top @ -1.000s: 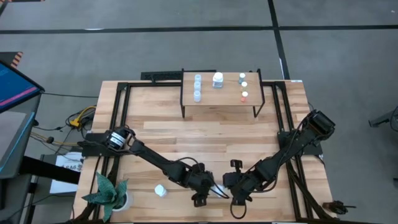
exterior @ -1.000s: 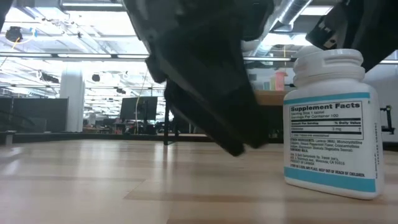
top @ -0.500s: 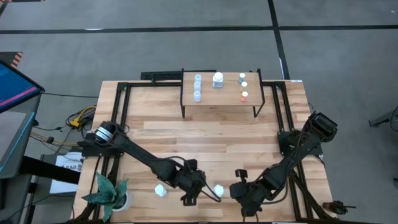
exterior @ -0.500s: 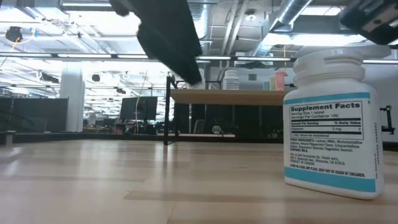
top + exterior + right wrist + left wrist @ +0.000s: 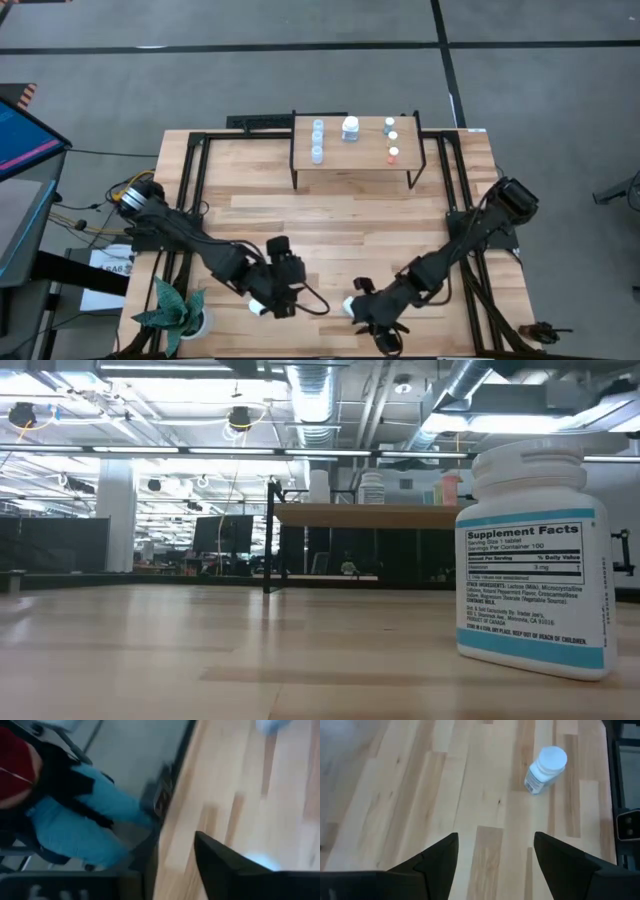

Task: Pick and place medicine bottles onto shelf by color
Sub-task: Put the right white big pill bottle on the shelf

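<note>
Nine medicine bottles are in sight, seven on the shelf (image 5: pixel 350 165) and two on the surface (image 5: pixel 340 225). There are two end effectors, one shelf, and one potted plant (image 5: pixel 180 310) at the surface's near left corner.

The shelf stands at the far side of the surface, well apart from both end effectors. It carries three rows: three pale-blue-capped bottles (image 5: pixel 317 140) on its left, one white bottle (image 5: pixel 350 128) in the middle, and three small bottles (image 5: pixel 392 138) on its right, the nearest of them orange-capped.

The left end effector (image 5: pixel 272 298) hangs well above the near part of the surface. Its fingers (image 5: pixel 440 855) are spread apart with nothing between them, so it is released. A second white bottle (image 5: pixel 256 306) sits just beside it, on the side toward the plant, partly hidden under it. The left wrist view shows an upright white bottle (image 5: pixel 546 769) ahead of the fingertips and clear of them.

The right end effector (image 5: pixel 364 312) is also well above the near edge. A third white bottle (image 5: pixel 350 305) stands just beside it, on the side toward the left end effector. This end effector is at least partly open; I cannot tell whether it is still moving.

In the low view one labelled white bottle (image 5: pixel 530 560) stands upright on the surface, with the shelf far behind it.
</note>
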`<move>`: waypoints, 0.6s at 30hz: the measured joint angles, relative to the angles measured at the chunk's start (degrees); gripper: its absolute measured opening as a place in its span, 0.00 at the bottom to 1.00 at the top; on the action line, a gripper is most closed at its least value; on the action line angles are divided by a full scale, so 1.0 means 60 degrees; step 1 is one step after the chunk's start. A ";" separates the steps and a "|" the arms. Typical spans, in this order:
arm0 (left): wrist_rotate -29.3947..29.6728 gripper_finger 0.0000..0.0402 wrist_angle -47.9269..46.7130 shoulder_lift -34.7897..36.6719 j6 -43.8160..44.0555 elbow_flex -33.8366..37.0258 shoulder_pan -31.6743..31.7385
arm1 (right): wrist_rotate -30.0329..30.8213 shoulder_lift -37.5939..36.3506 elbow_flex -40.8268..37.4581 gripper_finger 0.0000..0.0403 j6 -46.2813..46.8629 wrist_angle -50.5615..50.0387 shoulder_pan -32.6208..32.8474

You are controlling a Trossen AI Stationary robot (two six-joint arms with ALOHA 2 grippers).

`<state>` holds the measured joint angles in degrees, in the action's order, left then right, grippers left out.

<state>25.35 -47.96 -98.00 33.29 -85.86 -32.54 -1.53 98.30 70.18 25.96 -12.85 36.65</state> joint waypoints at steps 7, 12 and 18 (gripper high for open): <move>0.0156 0.61 -0.0578 0.0204 0.0156 0.0000 -0.0224 | -0.0338 0.0000 0.1127 0.56 -0.1323 -0.0020 -0.0590; 0.0385 0.61 -0.0892 0.0229 0.0056 0.0000 -0.0466 | -0.0740 0.0000 0.2109 0.61 -0.1975 -0.0446 -0.0841; 0.1163 0.61 -0.1837 0.0916 0.0224 0.0000 -0.0886 | -0.0748 -0.0004 0.3061 0.61 -0.3234 -0.1859 -0.0954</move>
<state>32.33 -58.98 -92.50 34.64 -85.86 -37.86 -6.02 98.28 88.54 6.56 -24.00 30.92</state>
